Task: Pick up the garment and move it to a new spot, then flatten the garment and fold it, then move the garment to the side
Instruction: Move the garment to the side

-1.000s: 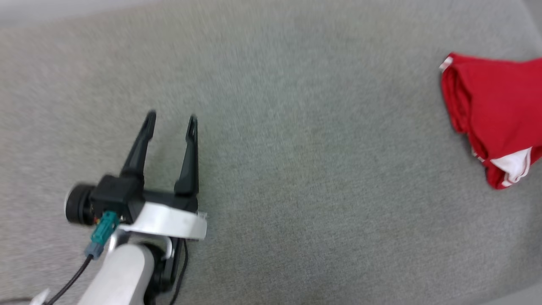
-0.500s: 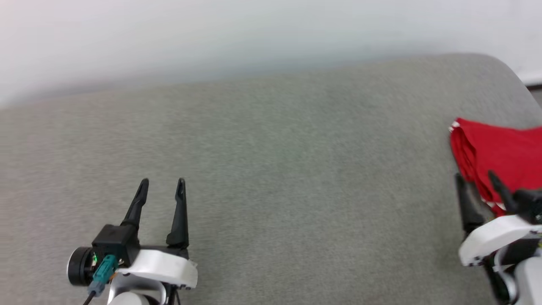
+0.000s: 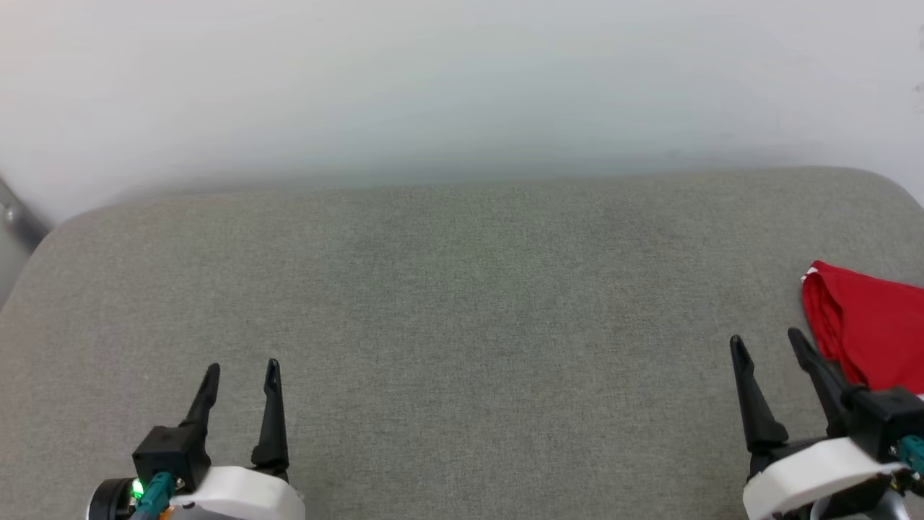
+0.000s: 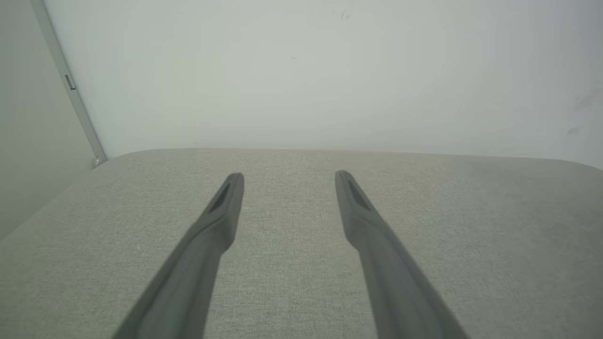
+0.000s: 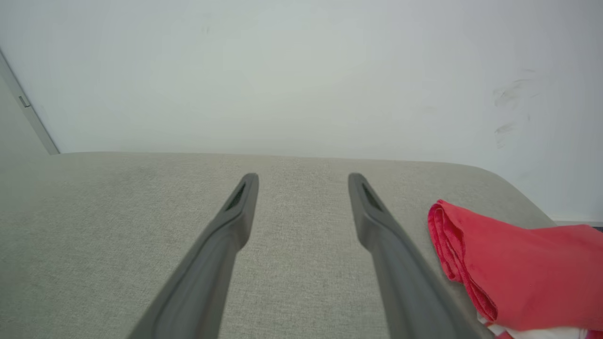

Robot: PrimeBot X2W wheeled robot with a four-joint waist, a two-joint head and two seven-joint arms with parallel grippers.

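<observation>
- Folded shirt (image 3: 870, 336) on grey pad (image 3: 462, 303).
- Your right gripper (image 3: 765, 338): spread, empty, just beside shirt.
- Your left gripper (image 3: 242, 367): spread, empty, well apart from shirt.

Folded red garment (image 3: 870, 328) at cushion's right edge

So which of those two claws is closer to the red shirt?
The right gripper, at the head view's lower right: it stands open just beside the folded red garment. The left gripper is far across the grey cushion.
</observation>
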